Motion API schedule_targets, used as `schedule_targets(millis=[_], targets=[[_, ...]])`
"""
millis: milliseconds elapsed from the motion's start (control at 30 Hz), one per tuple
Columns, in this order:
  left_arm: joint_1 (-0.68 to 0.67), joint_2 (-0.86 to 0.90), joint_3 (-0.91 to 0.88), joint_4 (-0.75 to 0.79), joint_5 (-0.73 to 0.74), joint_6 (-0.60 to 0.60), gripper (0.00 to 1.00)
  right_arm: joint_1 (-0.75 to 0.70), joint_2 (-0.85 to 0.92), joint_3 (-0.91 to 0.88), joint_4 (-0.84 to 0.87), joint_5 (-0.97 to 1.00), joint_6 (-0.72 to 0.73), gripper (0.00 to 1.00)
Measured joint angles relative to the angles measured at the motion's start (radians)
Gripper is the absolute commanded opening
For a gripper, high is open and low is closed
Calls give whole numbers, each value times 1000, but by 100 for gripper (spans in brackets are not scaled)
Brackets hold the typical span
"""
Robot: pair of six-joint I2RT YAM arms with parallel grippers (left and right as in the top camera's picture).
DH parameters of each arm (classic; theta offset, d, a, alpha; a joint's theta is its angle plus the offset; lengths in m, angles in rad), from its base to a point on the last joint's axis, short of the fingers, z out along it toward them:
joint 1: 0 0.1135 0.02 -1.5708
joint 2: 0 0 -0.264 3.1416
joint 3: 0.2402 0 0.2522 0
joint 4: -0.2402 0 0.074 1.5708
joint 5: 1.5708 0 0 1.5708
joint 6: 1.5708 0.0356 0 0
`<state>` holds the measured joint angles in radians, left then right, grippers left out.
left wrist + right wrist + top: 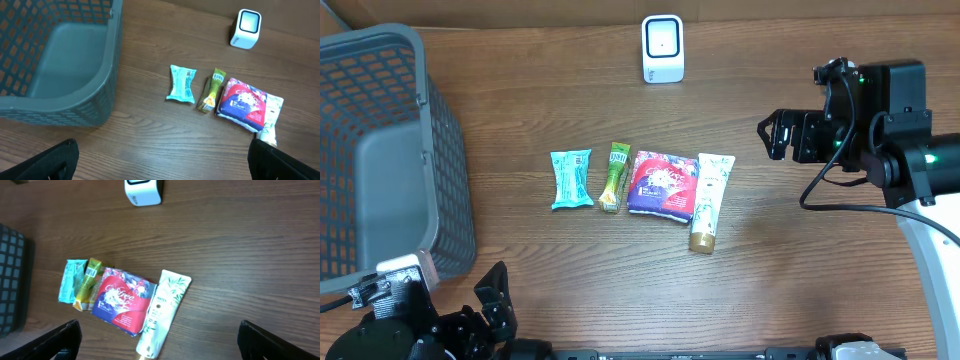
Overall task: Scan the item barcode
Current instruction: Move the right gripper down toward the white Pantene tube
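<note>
Left fingers (50, 162): spread, empty, tips in view.
Right fingers (55, 342): spread, empty.
Items: packet (571, 178), stick (616, 175), pouch (662, 184), tube (709, 200), rowed mid surface (820, 260).
Scanner (662, 48): far edge, apart.
Basket (450, 200): left, partly cropped.

a grey mesh basket (448, 185) sits on the wooden table (800, 285).

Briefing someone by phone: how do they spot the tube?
On the table, right of the grey basket, lies a row of four items. The tube is rightmost, beside the red-and-blue packet; only it is white with a gold cap.
</note>
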<state>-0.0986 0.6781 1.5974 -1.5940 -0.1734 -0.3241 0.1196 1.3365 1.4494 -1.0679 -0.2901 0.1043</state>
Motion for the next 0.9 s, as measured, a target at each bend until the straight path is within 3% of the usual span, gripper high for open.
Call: schedule_targets(millis=[500, 900], targets=[[0, 0, 0, 3, 0, 0, 100, 0, 0, 0, 4, -33, 0, 100], [0, 0, -48, 251, 13, 35, 100, 0, 0, 0, -24, -36, 0, 100]])
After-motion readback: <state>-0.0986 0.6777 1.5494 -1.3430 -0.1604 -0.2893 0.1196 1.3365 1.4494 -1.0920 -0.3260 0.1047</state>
